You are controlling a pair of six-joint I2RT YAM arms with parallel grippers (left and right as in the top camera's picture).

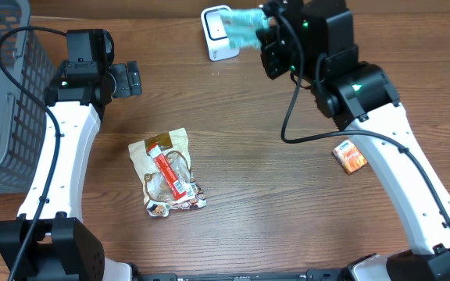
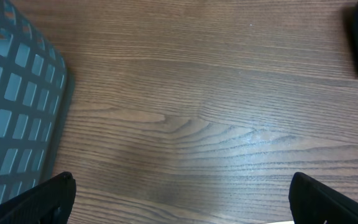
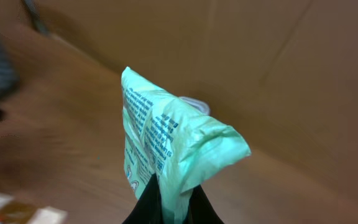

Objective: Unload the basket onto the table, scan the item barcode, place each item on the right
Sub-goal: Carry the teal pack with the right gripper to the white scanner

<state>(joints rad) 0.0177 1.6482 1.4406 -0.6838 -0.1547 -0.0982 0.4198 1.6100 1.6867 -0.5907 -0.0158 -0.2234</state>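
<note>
- My right fingers (image 3: 149, 208) are closed on the lower edge of a mint-green packet (image 3: 166, 143), pinching it so that it stands up from the tips, its crumpled top corner jutting sideways.
- The packet's blue printed text faces to one side in my right wrist view; I cannot make out a barcode on it.
- From overhead, the packet is in the air just to the right of the white scanner (image 1: 217, 33), overlapping its right edge. I cannot tell whether the two touch.
- My left fingers (image 1: 129, 80) are spread wide with nothing between them, over bare wooden worktop (image 1: 248, 195), well to the left of the scanner and nearer to me.
- A grey mesh basket (image 1: 6, 94) sits further left of the scanner than my left fingers do, at the worktop's edge.
- A tan snack bag (image 1: 158, 191) lies flat well in front of the scanner, slightly to its left, with a red stick pack (image 1: 170, 173) lying diagonally across it.
- A small orange packet (image 1: 351, 156) lies to the right of the scanner and closer to me, beside my right arm.
</note>
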